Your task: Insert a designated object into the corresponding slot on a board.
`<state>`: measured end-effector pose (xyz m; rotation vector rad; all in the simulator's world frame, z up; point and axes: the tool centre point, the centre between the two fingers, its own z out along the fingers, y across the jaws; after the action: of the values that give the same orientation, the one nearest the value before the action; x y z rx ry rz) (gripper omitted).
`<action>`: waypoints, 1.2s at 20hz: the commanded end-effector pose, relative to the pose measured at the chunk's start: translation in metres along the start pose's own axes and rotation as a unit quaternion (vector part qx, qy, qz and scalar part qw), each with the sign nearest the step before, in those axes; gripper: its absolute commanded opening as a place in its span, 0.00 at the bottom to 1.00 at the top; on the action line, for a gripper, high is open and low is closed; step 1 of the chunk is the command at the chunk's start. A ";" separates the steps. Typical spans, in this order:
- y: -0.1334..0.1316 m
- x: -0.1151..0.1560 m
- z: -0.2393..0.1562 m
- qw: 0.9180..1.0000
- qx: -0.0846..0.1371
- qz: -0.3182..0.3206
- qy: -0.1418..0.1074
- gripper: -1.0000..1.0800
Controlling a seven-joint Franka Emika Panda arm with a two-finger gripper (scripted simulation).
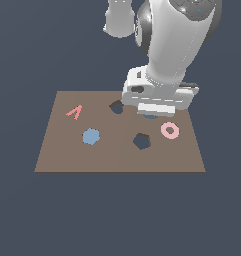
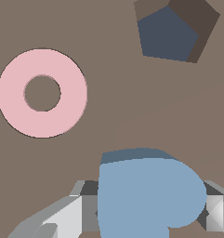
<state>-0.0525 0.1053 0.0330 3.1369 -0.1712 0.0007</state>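
- The light-blue heart piece (image 2: 148, 195) lies closest to the wrist camera, filling the lower middle of that frame; in the exterior view only a sliver of it (image 1: 151, 116) shows under the robot's hand, right of centre on the board.
- The gripper (image 2: 148, 209) has one grey finger (image 2: 67, 214) on each side of the heart, with the pads drawn in against the piece's edges; the jaws are narrowed to the heart's width and appear to clasp it.
- Whether the heart rests on the board or is lifted just off it cannot be told.
- The brown board (image 1: 62, 160) spans the middle of the exterior view.
- The heart-shaped slot (image 1: 116, 106) is in the upper middle of the board, just beside the gripper body on the exterior view's left.
- The angular dark hole (image 1: 141, 141) sits lower, near the board's centre right; in the wrist view it (image 2: 171, 32) is at the upper right of the frame.
- A pink ring (image 1: 169, 130) lies flat towards the board's right edge, near the heart but apart from it.
- A light-blue hexagon (image 1: 91, 136) lies left of centre.
- A pink V-shaped piece (image 1: 74, 112) lies in the upper left of the board.
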 end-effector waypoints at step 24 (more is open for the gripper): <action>0.060 0.035 -0.005 0.823 0.001 0.569 0.000 0.00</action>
<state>-0.0234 0.0465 0.0371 2.5538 -1.8314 0.0018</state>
